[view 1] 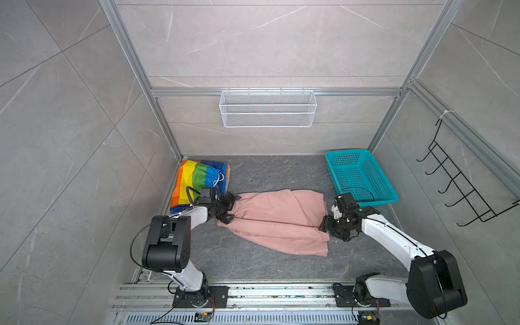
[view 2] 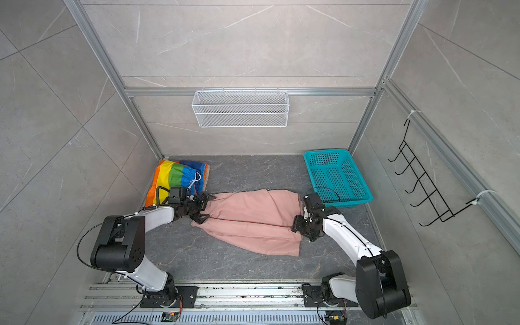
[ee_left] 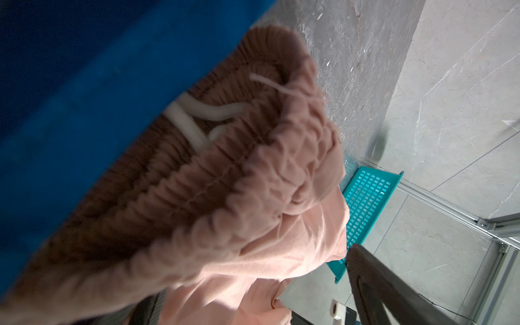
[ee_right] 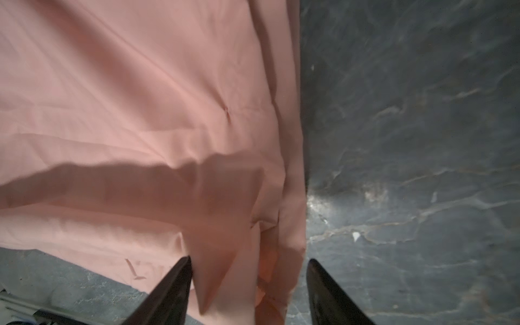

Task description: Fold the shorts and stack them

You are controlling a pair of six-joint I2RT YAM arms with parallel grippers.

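The dusty pink shorts (view 1: pixel 275 219) (view 2: pixel 253 219) lie spread on the dark table, waistband to the left, leg hems to the right. My left gripper (view 1: pixel 235 207) (ee_left: pixel 253 281) is open, with the gathered waistband (ee_left: pixel 253 183) between its wide jaws. At the hem end my right gripper (view 1: pixel 326 225) (ee_right: pixel 249 259) is open, with a fold of pink cloth (ee_right: pixel 140 98) between its fingers. The rainbow-striped shorts (view 1: pixel 197 177) (view 2: pixel 171 174) lie folded at the back left. A beige edge (view 2: pixel 208 174) peeks out beneath them.
A teal perforated basket (view 1: pixel 349 153) (ee_left: pixel 365 202) stands at the back right, close behind my right wrist. On the back wall hangs a white wire basket (view 1: pixel 267 108). A black hook rack (view 1: pixel 461 183) is on the right wall.
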